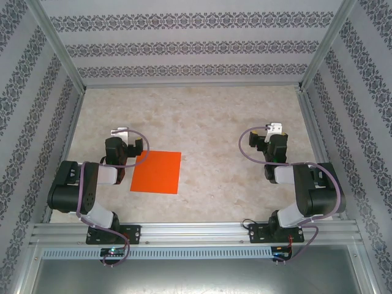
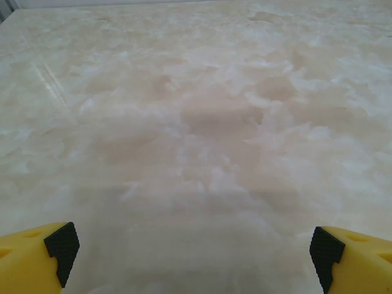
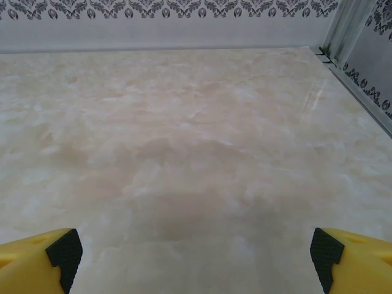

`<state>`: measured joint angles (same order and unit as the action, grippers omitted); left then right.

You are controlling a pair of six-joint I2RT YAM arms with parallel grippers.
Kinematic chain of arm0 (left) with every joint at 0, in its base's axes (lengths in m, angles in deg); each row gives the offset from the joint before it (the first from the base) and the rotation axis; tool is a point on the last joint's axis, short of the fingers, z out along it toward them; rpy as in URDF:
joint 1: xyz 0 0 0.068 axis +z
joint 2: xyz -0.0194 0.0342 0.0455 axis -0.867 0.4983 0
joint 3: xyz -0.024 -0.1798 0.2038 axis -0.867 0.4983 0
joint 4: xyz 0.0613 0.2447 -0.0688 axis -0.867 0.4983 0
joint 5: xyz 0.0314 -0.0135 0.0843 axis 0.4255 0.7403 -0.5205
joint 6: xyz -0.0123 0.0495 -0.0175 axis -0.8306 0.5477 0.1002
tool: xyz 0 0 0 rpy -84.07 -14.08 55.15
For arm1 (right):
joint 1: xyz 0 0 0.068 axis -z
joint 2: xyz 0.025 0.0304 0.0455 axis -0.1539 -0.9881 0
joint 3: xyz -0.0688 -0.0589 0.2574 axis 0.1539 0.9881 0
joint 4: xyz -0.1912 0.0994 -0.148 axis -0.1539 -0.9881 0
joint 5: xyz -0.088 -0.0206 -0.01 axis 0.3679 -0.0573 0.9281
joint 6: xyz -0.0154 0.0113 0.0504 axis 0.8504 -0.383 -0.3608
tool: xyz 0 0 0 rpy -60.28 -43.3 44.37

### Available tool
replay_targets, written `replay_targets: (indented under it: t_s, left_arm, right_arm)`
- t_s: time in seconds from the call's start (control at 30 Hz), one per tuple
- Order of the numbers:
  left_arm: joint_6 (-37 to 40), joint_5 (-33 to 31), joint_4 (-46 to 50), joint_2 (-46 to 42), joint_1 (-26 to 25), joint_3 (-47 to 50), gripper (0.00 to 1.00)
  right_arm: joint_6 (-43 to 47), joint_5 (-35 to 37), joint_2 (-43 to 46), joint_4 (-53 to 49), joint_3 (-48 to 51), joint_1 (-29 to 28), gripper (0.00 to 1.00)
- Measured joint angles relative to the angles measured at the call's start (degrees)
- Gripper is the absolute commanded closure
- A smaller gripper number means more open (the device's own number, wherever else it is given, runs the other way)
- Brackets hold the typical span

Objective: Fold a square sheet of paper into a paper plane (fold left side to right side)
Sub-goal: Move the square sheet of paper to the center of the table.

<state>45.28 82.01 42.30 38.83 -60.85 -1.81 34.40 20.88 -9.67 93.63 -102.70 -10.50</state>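
My marbled beige surface (image 1: pixel 233 116) carries the square sheet of thin bright orange paper (image 1: pixel 156 171) toward its near-left corner. It lies flat and, as far as I can see, uncreased, so I judge the folding not begun: the left-to-right fold and all later ones remain. My left pincer (image 2: pixel 193 254) gapes wide over bare surface just beside the sheet's far-left corner. My right pincer (image 3: pixel 196 254) gapes wide too, well apart toward the right edge. I count one sheet and two pincers, both holding nothing.
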Motion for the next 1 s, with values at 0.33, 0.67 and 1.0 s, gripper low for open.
replay_targets:
  t_s: [0.33,0.67,1.0]
  left_arm:
    - [0.00,0.85,0.02,0.00,0.00,0.00,0.00]
    - [0.00,1.70,0.02,0.00,0.11,0.00,0.00]
    - [-0.52,1.68,11.15,-4.81,0.11,-4.81,0.00]
  right_arm:
    - [0.00,0.00,0.00,0.00,-0.02,0.00,0.02]
    - [0.00,-0.02,0.00,0.00,-0.02,0.02,0.02]
    - [-0.39,0.44,9.29,-9.11,-0.46,0.04,0.02]
